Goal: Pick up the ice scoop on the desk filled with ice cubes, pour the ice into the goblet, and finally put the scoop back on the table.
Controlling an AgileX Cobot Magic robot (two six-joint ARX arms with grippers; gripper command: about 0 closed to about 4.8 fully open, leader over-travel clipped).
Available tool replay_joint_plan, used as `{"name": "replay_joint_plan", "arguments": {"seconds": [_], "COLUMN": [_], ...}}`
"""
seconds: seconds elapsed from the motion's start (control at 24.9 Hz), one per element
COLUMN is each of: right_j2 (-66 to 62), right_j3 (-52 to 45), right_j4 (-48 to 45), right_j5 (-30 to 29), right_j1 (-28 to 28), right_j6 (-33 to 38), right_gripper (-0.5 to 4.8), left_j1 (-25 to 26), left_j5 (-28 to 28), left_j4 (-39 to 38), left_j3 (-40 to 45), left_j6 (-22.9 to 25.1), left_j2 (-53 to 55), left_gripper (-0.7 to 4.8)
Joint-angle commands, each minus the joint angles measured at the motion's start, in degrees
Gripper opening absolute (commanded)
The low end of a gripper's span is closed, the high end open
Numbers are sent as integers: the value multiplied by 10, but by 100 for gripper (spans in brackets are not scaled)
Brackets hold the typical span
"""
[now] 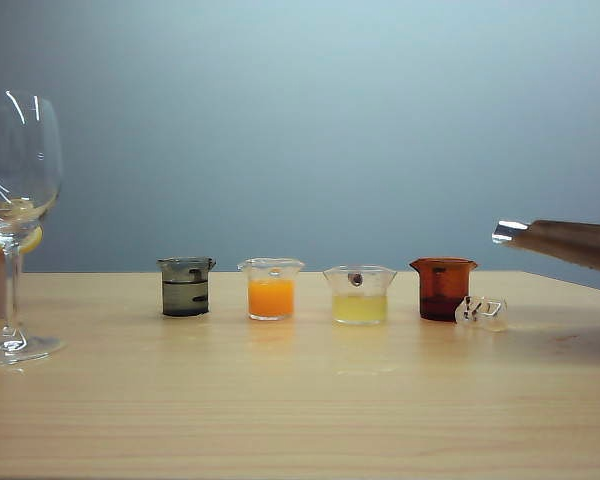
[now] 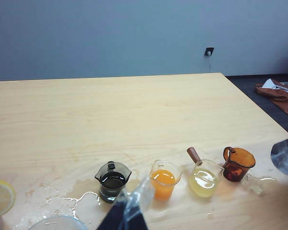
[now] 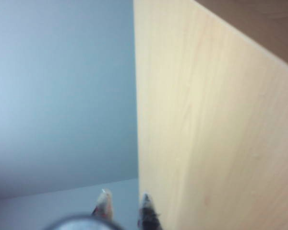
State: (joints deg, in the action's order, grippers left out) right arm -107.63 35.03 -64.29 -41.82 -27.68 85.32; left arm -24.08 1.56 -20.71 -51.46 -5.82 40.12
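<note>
The goblet (image 1: 18, 190) stands at the far left of the desk (image 1: 300, 400); its rim (image 2: 57, 222) shows just below my left gripper (image 2: 129, 205), which hangs shut and empty above the dark beaker. The shiny ice scoop (image 1: 570, 244) is in the air at the right edge, its tapered tip pointing left above the brown beaker. The scoop's grey front (image 2: 285, 155) also shows in the left wrist view. My right gripper (image 3: 125, 194) is shut on the scoop's handle. A few ice cubes (image 1: 480, 309) lie on the table beside the brown beaker. The scoop's inside is hidden.
Four small beakers stand in a row: dark (image 1: 186, 286), orange (image 1: 271, 289), yellow (image 1: 359, 294) and brown (image 1: 443, 288). A brown stick (image 2: 194, 154) leans behind the yellow one. Spilled water (image 2: 81, 199) and a lemon slice (image 2: 0, 197) lie near the goblet.
</note>
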Motion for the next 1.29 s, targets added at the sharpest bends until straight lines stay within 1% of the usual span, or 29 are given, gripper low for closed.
{"name": "replay_joint_plan", "arguments": {"seconds": [0.04, 0.36, 0.6, 0.8, 0.96, 1.29], "right_j2": [3, 7, 15, 34, 57, 101], "right_j3": [2, 3, 3, 3, 3, 10], "right_j4": [-33, -42, -97, -97, -92, -49], "right_j5": [1, 4, 21, 25, 41, 49], "right_j1": [0, 0, 2, 3, 3, 7], "right_j6": [25, 46, 74, 77, 77, 77], "right_gripper": [-6, -6, -6, -6, -6, -6], "left_j1": [0, 0, 0, 0, 0, 0], "left_j5": [-3, -3, -3, -3, -3, -3], "left_j4": [6, 6, 6, 6, 6, 6], "left_j3": [-3, -3, -3, -3, -3, -3], "left_j6": [12, 11, 11, 11, 11, 11], "left_j2": [-1, -1, -1, -1, -1, -1], "left_gripper": [-5, -6, -6, -6, -5, -6]}}
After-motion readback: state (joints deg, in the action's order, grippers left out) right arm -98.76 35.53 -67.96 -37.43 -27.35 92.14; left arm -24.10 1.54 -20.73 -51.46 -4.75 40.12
